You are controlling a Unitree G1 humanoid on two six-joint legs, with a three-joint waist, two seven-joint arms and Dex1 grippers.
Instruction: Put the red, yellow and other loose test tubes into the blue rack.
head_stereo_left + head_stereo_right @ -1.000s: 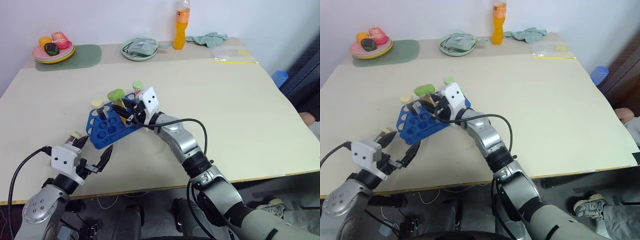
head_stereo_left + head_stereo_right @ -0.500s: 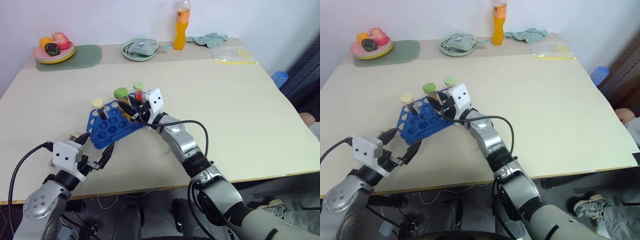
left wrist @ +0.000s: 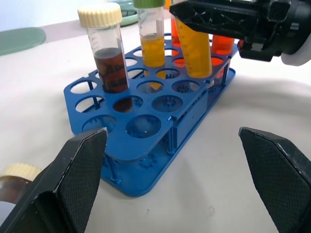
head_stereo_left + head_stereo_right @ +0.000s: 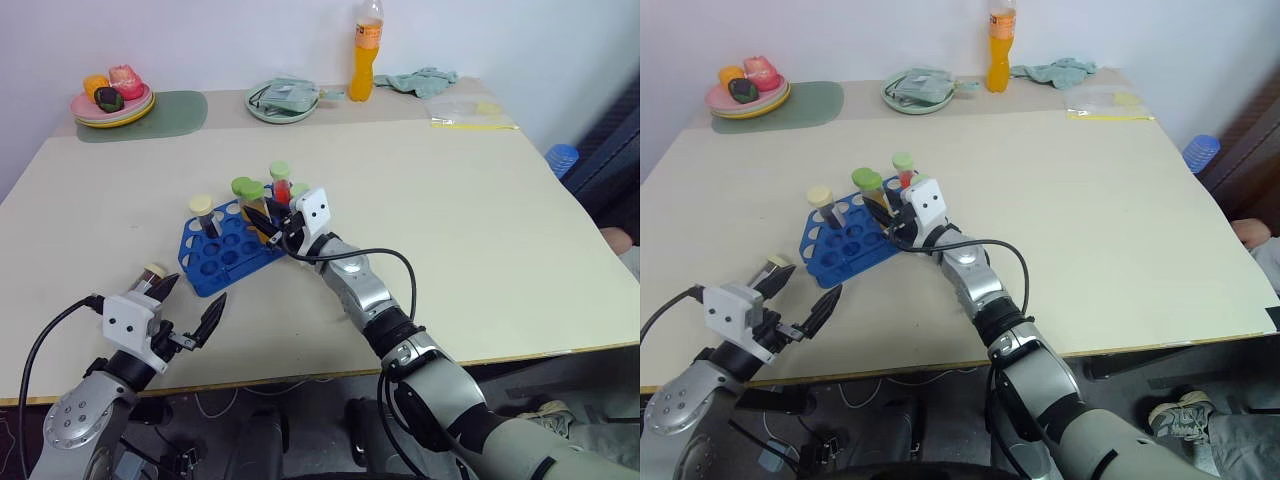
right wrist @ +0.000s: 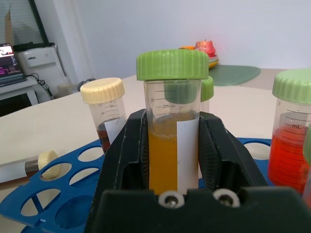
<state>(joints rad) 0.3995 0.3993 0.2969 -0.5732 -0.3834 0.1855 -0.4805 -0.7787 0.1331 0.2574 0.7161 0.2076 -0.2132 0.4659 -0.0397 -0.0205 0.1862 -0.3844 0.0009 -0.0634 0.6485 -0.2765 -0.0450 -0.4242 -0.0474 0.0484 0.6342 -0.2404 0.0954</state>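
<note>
since a second ago the right gripper point(image 4: 262, 214) has brought its yellow tube point(image 5: 171, 141) from leaning over the blue rack point(image 4: 226, 248) to standing almost upright in the rack's near row, and the left arm has hardly shifted.

nearest me, the left gripper point(image 4: 188, 302) hangs at the table's point(image 4: 480, 220) front edge with its fingers spread wide and nothing between them. a cream-capped tube of dark liquid point(image 4: 152, 276) lies loose on the table just beside the outer finger, its lower part hidden behind the gripper; in the left wrist view only the cap end pokes in at a corner point(image 3: 18, 171).

just beyond, the rack holds a brown tube with a cream cap point(image 3: 108, 48), a green-capped yellow one point(image 3: 151, 33) and a red one point(image 4: 281, 183) at the back. the right gripper is clamped on the green-capped yellow tube; its foot looks to be in a hole, though the fingers cover that spot. the right wrist view shows the tube's white label, which the head views cannot.

at the far edge sit a plate of fruit point(image 4: 112, 95), a green bowl point(image 4: 282, 100), an orange bottle point(image 4: 364, 52) cut off at the top, and a crumpled cloth point(image 4: 425, 80).
</note>
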